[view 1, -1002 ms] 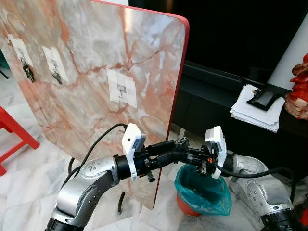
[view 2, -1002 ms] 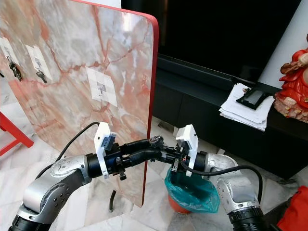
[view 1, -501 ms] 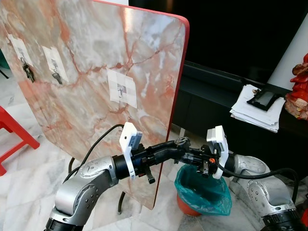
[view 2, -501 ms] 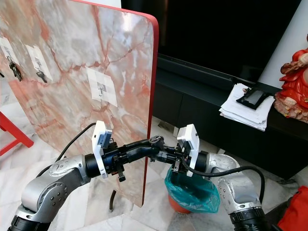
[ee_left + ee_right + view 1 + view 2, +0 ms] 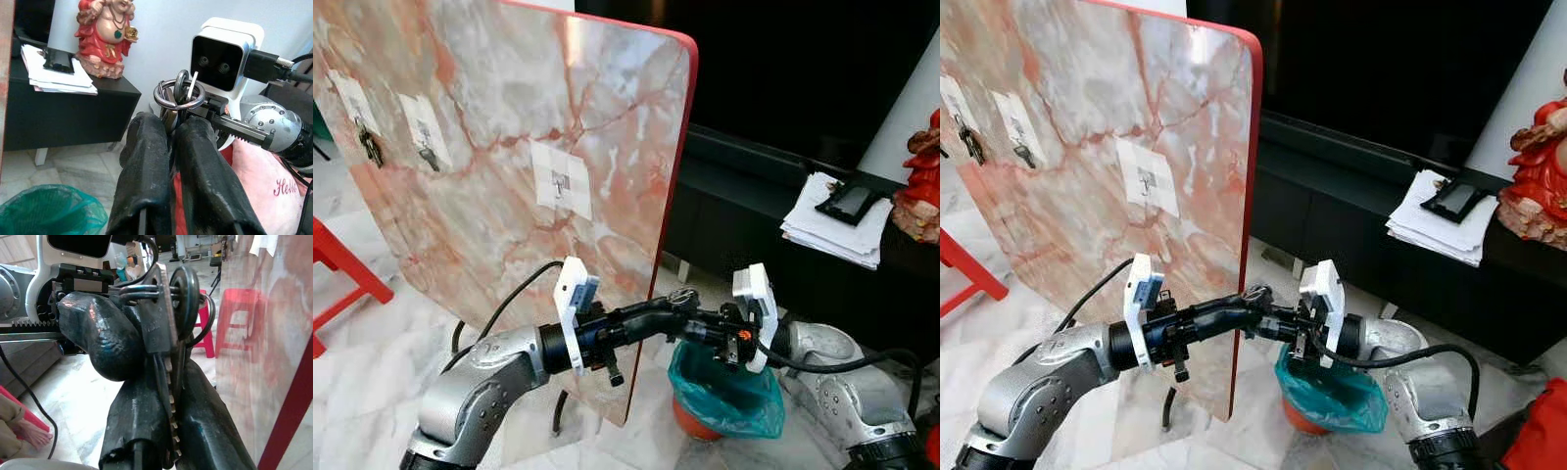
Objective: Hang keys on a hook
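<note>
Marble board (image 5: 509,147) with a red rim stands upright on the left, on a pale marble floor (image 5: 372,343); dark cabinet (image 5: 1371,245) far right carries papers (image 5: 832,220) and a red figurine (image 5: 1538,186). A green-lined bin (image 5: 724,387) sits below the arms.

Two far-left hooks already hold keys. Nearest hook (image 5: 558,182) is empty.

Keys (image 5: 178,95) are pinched between both grippers, low and in front of the board's edge. Left gripper (image 5: 168,132) is closed on the key bunch below the ring; right gripper (image 5: 168,382) is clamped on a key blade. Looks like a handover.

Remaining, by my reading: one gripper lets go, lift to the empty hook, slip ring on.
</note>
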Robot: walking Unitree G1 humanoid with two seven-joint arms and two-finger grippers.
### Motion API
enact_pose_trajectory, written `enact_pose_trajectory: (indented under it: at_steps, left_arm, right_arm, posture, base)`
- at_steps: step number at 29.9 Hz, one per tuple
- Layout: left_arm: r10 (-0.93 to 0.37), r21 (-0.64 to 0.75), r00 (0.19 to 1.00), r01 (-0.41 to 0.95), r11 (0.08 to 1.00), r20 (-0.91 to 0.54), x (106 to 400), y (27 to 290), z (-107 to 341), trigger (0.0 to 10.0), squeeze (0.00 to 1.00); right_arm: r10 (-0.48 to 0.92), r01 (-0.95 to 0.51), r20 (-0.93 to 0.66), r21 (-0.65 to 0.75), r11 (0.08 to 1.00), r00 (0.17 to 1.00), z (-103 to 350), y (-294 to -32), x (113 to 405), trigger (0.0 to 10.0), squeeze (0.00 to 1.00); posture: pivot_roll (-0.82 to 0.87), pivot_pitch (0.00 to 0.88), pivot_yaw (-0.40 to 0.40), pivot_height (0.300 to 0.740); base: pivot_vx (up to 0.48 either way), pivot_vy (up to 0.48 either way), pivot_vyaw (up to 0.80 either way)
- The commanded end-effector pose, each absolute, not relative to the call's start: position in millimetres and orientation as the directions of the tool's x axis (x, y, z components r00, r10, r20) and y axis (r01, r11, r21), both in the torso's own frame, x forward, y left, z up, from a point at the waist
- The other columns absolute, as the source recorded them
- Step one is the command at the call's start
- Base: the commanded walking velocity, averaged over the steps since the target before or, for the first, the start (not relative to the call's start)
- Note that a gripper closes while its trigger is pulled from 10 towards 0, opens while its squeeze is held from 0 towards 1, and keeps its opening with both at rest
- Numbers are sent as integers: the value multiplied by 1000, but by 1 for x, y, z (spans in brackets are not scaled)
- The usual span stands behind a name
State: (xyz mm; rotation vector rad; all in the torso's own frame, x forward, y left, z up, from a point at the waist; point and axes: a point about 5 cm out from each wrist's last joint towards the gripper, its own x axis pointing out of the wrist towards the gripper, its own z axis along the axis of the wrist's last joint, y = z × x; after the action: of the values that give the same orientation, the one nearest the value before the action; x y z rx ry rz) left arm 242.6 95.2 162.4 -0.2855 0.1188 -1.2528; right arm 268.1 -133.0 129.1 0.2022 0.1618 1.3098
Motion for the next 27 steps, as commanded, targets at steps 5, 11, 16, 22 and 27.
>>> enact_pose_trajectory:
  at_steps: [5, 11, 16, 22, 27]
  left_arm:
    - [-984, -251, 171, 956, 153, 53, 227, 71, 159, 10000, 0]
    - [-984, -263, 166, 954, 143, 68, 227, 71, 160, 10000, 1000]
    - [-983, -241, 164, 960, 141, 81, 227, 71, 162, 10000, 0]
    - [-978, -236, 186, 959, 159, 97, 229, 71, 164, 10000, 0]
    - [-965, -227, 237, 952, 208, 111, 237, 69, 165, 10000, 0]
  right_arm:
    - [969, -952, 25, 190, 238, 247, 142, -128, 272, 0, 0]
    - [969, -953, 24, 190, 237, 246, 142, -128, 272, 0, 0]
    - [970, -953, 23, 192, 235, 244, 142, -128, 271, 0, 0]
    - [970, -953, 25, 194, 231, 240, 142, -127, 271, 0, 0]
    - [971, -954, 26, 194, 230, 239, 142, -128, 270, 0, 0]
  posture:
    - [-24, 0, -94, 740]
    - [-27, 0, -95, 740]
    - [-26, 0, -95, 740]
    - [-26, 0, -96, 740]
    - [-29, 0, -95, 740]
  base:
    - [0, 0, 0]
    - [0, 0, 0]
    - [0, 0, 0]
    - [0, 0, 0]
    - [0, 0, 0]
